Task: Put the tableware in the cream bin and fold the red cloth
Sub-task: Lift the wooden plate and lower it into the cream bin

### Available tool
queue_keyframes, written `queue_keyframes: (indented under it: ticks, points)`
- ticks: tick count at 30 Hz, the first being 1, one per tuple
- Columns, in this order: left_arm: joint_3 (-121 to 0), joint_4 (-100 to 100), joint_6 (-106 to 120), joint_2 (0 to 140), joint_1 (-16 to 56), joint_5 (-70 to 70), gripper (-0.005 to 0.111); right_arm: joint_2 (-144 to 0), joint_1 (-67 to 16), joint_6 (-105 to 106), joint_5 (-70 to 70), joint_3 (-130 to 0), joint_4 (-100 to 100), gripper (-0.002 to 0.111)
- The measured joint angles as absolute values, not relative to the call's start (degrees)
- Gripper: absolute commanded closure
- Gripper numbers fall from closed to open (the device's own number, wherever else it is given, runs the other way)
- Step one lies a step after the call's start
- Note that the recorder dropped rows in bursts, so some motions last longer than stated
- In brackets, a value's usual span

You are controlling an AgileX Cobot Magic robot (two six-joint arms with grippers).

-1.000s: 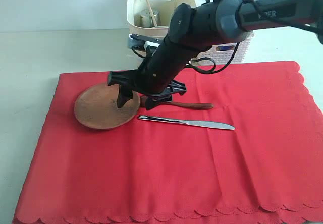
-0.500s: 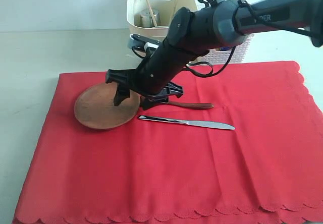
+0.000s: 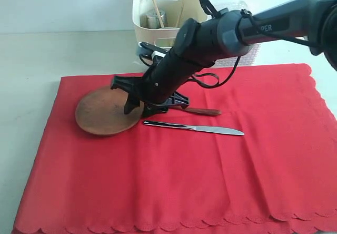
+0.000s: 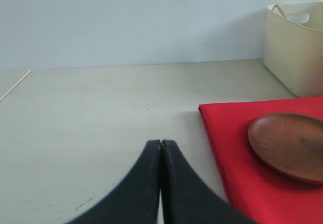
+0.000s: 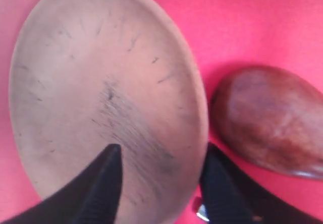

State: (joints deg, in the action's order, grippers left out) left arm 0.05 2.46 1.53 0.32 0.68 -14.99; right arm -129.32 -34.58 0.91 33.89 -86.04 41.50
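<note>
Two items, knife (image 3: 195, 129) and spoon (image 3: 203, 111), lie on the red cloth (image 3: 158, 186) just beside the plate (image 3: 100, 119). Right gripper (image 5: 161, 152) jaws stand open astride the plate rim, apparently placed to pinch it for lifting. Left gripper (image 4: 160, 144) jaws are closed, empty, parked off the plate. Behind the plate, the cream bin (image 3: 158, 32) wall hides most contents.

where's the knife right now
In the exterior view the metal knife lies flat on the red cloth near its middle, just camera-side of the wooden spoon and right of the wooden plate.
</note>
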Motion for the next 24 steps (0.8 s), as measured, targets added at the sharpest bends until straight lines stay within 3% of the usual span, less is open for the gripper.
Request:
queue_keyframes:
  ticks: [8, 24]
  points:
    - [0.1, 2.5, 1.5, 0.3, 0.7, -15.0, 0.104, -129.9, -34.6, 0.6, 33.6, -86.0, 42.6, 0.108]
    - [0.1, 2.5, 1.5, 0.3, 0.7, -15.0, 0.104, -120.5, -34.6, 2.4, 33.6, -86.0, 41.6, 0.108]
